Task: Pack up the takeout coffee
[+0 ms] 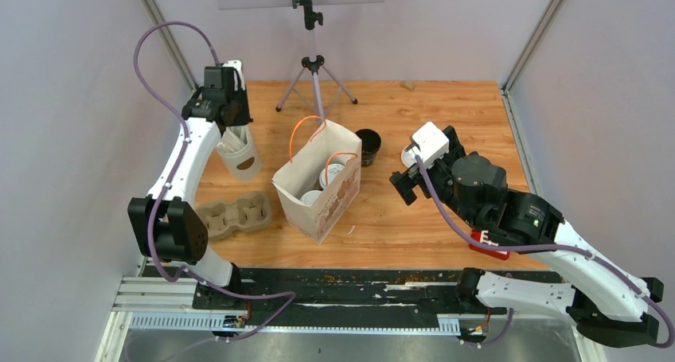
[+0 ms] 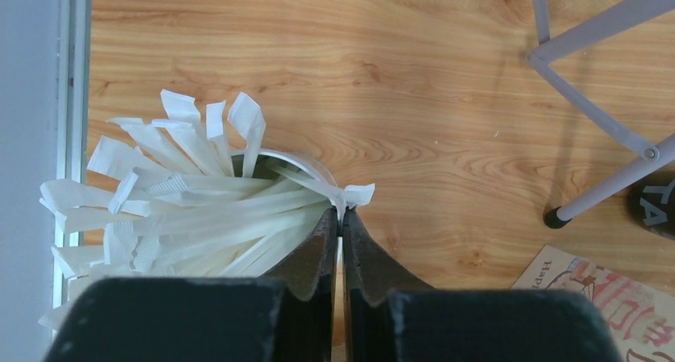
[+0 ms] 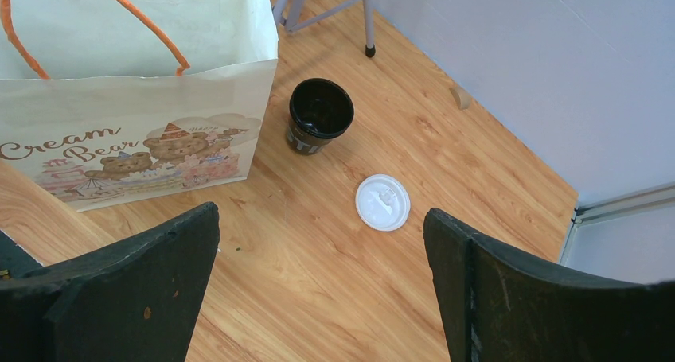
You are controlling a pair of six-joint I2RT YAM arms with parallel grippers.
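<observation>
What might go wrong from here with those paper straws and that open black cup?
The left gripper pinches one paper-wrapped straw near its end; it may slip free, or drag neighbours out of the crowded white cup.
The small black paper cup stands open, its round white plastic lid lying flat on the wooden table apart from it; the open right gripper may struggle to lift something so flat.

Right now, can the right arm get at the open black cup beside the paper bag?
Probably yes. The right fingers stand wide open facing the black cup, with bare table between. The paper bag stands off to one side, and the loose white lid lies just off the line.
</observation>
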